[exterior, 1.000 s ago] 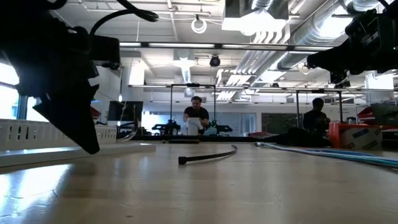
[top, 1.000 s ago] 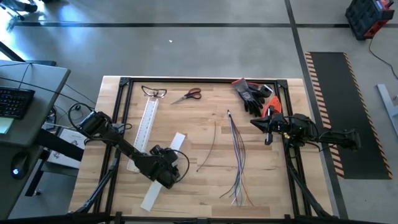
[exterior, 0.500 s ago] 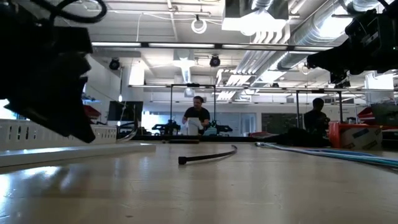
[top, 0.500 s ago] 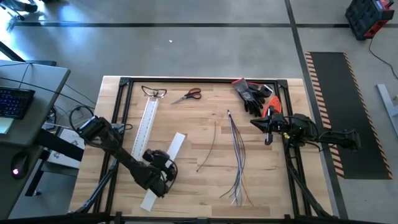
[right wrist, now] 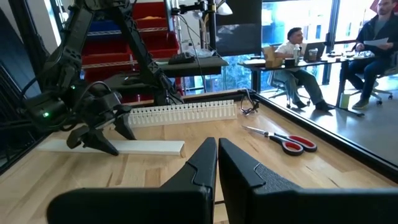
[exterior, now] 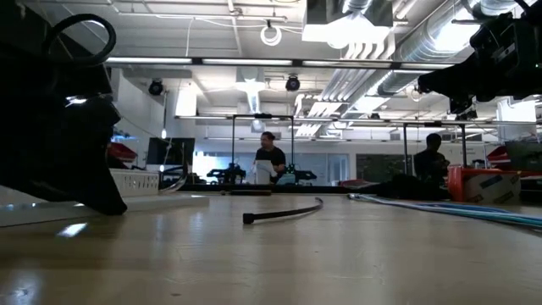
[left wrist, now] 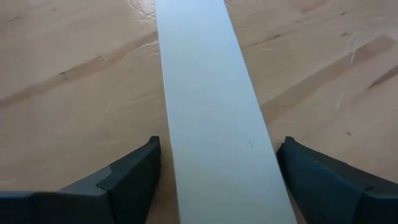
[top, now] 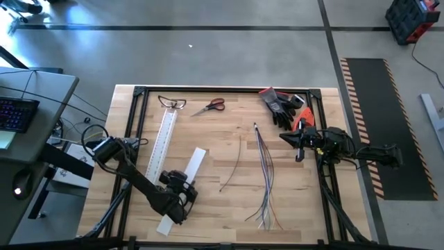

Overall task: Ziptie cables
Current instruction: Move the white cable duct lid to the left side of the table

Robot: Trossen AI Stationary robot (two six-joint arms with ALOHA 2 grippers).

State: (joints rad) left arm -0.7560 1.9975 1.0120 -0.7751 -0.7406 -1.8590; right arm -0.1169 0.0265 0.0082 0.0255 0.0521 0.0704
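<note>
Two grippers are working apart: the left gripper (left wrist: 214, 180) is straddling the white strip (left wrist: 211, 112) with fingers spread, the cables (top: 264, 177) lying well off at three o'clock; the right gripper (top: 298, 142), closed and empty, is hovering beside them.

On my worktop (top: 208, 146), red-handled scissors (top: 209, 106) and safety glasses (top: 171, 103) lie near the far edge, gloves (top: 281, 105) at the far right corner, a white slotted channel (top: 162, 144) and flat white cover strip (top: 182, 190) towards the left edge.

Pale wood table (top: 229, 201), plain white strip (left wrist: 214, 124), red-handled scissors (top: 210, 106), grey and blue cables (top: 265, 173).
</note>
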